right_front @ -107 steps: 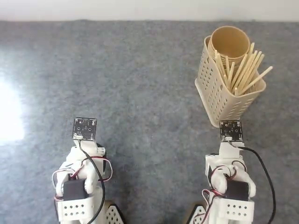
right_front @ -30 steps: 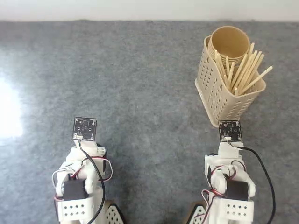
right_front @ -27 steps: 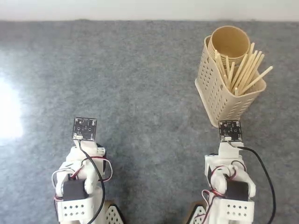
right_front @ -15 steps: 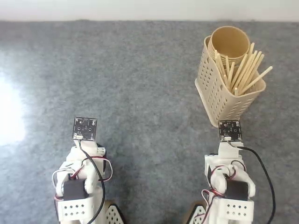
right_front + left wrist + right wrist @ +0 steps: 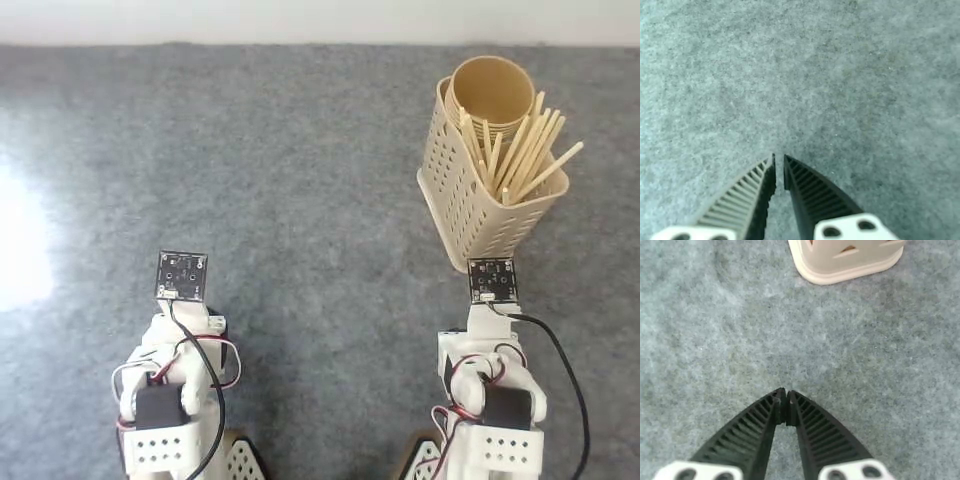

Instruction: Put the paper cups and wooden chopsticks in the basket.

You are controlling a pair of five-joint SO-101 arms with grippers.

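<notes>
The right gripper (image 5: 785, 395) is clenched with its tips touching, grasping nothing. The perforated cream basket (image 5: 845, 262) stands upright just ahead of its fingertips, with stacked paper cups (image 5: 492, 90) and wooden chopsticks (image 5: 528, 145) inside. The left gripper (image 5: 779, 162), pinched nearly together and holding nothing, sits over grey felt (image 5: 840, 75), well apart from the basket.

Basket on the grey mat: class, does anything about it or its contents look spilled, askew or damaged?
Nothing stands out. The basket sits flat on its base, the paper cups nest inside it, and the wooden chopsticks lean inside it, tips above the rim, with none lying on the mat.
</notes>
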